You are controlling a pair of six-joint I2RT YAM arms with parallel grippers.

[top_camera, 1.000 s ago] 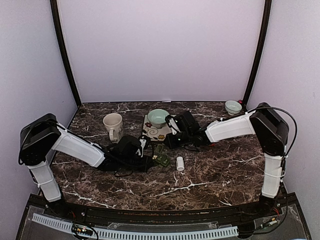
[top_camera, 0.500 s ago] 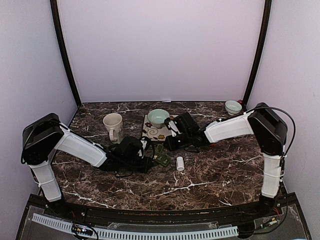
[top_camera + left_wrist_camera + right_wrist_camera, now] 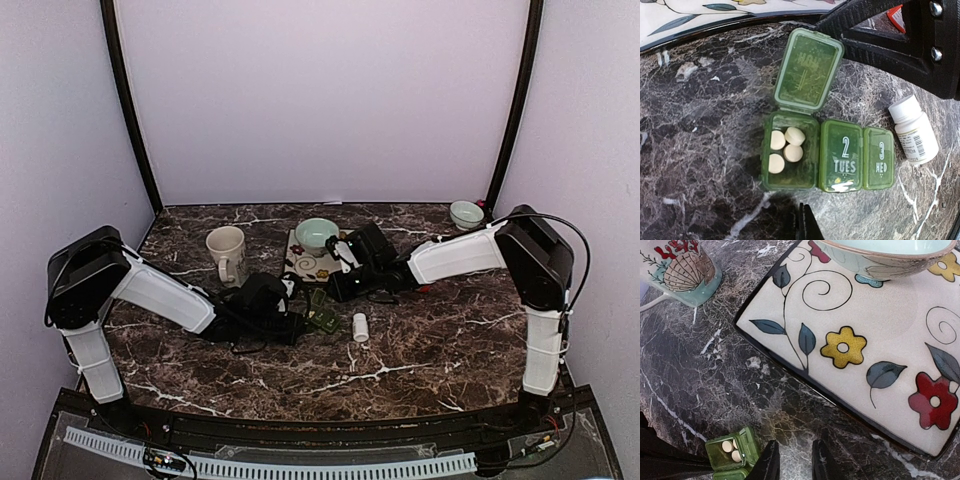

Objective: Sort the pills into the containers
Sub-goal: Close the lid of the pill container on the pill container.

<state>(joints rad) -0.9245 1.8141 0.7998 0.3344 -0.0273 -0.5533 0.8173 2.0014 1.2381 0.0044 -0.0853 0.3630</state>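
The green pill box (image 3: 841, 155) sits mid-tabletop (image 3: 430, 340), at 6 o'clock of the flowered plate (image 3: 865, 340). Its first lid is thrown back toward 12 o'clock. The left gripper (image 3: 802, 222) has its jaws pressed together, holding nothing, just at 8 o'clock of the box. The right gripper (image 3: 795, 450) hovers near the plate's edge, jaws slightly spread with only marble between them.

My worry is the box: it looks light, so a nudge from the closed left jaws could slide or tip it and spill the loose pills. The right arm, low at 1 o'clock, could clip the raised lid.

I count:
- one box of three compartments, two shut
- four white pills (image 3: 793, 153) in the open one
- one white bottle (image 3: 912, 130) at its 3 o'clock
- one mug (image 3: 226, 252)
- two bowls (image 3: 316, 235)
- one plate
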